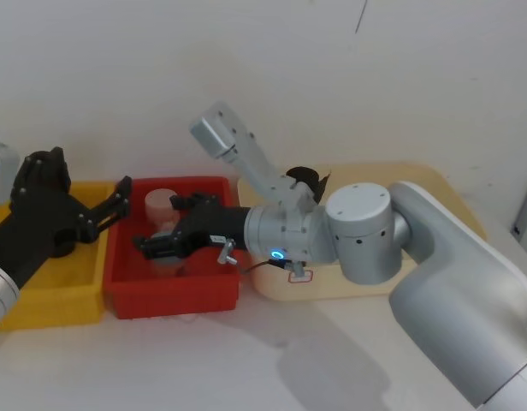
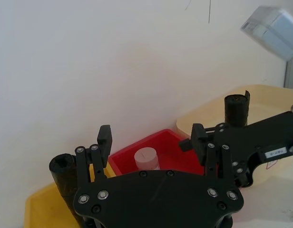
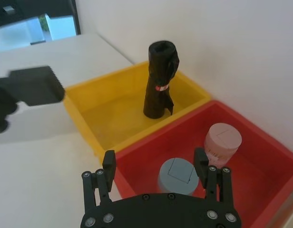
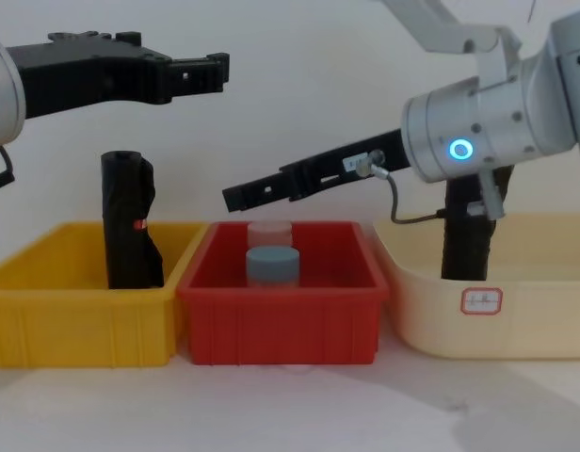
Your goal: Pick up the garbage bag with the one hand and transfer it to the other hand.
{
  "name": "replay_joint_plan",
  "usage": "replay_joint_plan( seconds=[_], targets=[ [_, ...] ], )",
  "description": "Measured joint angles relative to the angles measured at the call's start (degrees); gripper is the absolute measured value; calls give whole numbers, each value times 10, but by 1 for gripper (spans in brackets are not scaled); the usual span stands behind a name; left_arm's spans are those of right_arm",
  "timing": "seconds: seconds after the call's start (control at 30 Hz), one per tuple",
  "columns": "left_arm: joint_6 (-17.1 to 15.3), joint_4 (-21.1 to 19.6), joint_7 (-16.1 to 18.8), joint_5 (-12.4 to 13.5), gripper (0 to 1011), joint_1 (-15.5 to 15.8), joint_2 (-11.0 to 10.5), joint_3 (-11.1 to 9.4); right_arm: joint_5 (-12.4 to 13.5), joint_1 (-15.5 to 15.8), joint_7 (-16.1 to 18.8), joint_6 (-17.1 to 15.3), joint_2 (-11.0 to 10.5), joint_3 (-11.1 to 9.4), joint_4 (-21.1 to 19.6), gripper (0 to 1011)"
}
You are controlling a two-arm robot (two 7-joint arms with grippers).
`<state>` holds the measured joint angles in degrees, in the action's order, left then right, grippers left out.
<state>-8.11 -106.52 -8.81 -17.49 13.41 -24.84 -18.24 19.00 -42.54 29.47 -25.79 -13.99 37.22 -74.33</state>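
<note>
Chest view, starting at the left of the frame: the left end effector (image 4: 211, 72) is hanging in the upper left above the yellow bin (image 4: 73, 330), its fingers spread wide and gripping nothing. Under it a black roll with a red mark (image 4: 128, 221) is standing upright in that bin; it is the garbage bag wanted. In the middle, the red bin (image 4: 281, 320) is holding a grey cylinder (image 4: 272, 266) and a pink cylinder (image 4: 269, 230). The right end effector (image 4: 233, 198) is reaching over them from the right, also wide open and empty. At the right of the frame another black roll (image 4: 462, 240) is standing upright in the cream bin (image 4: 525, 330), partly hidden behind the right arm and well apart from both end effectors. All three bins are sitting side by side on the white surface (image 4: 290, 405).

I judge the pickup is not yet begun. The right end effector is needing to cross past the red bin to the marked roll, while the left arm is holding still. Closing on the bag's upper part, above the bin wall, and lifting straight up looks best. The crinkly plastic may slip, and leaving one end free is making room for the second grip.
</note>
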Motion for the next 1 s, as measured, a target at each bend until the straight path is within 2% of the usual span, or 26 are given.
replay_joint_plan(
  seconds=[0.67, 1.0],
  targets=[
    [0, 0, 0, 0, 1001, 0, 0, 0, -34, -47, -5, 16, 44, 27, 106, 1001],
    [0, 0, 0, 0, 1001, 0, 0, 0, -48, -56, -6, 24, 54, 35, 142, 1001]
  ],
)
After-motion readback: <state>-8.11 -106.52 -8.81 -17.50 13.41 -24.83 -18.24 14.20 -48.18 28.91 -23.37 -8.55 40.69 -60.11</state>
